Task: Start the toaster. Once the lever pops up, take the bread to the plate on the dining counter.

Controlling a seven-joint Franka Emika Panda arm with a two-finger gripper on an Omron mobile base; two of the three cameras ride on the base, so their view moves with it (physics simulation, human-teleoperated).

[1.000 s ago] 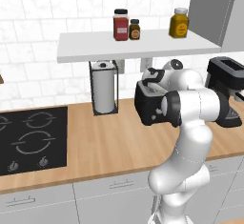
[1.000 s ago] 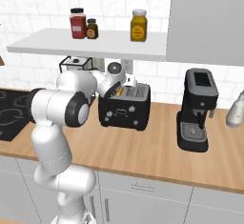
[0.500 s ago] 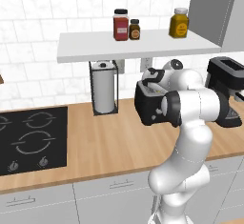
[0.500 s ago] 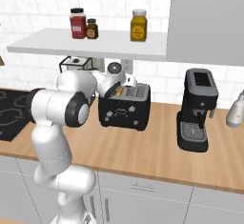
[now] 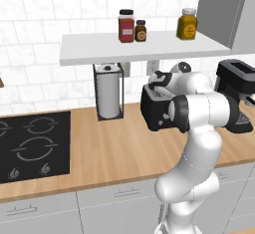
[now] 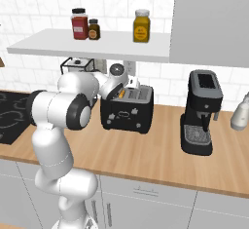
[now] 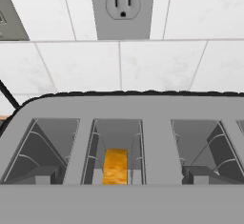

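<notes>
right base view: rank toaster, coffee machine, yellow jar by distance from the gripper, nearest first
1. toaster: directly under the gripper, which hovers at its top left.
2. yellow jar: up on the shelf, above and slightly right.
3. coffee machine: farther right along the counter.
The jar and the coffee machine are less clear-cut than the toaster; the jar looks closer.

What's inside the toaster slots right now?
In the hand view, the toaster holds the bread low in one slot; neighbouring slots show bare wire guides. The bread's lower part is hidden.
</notes>
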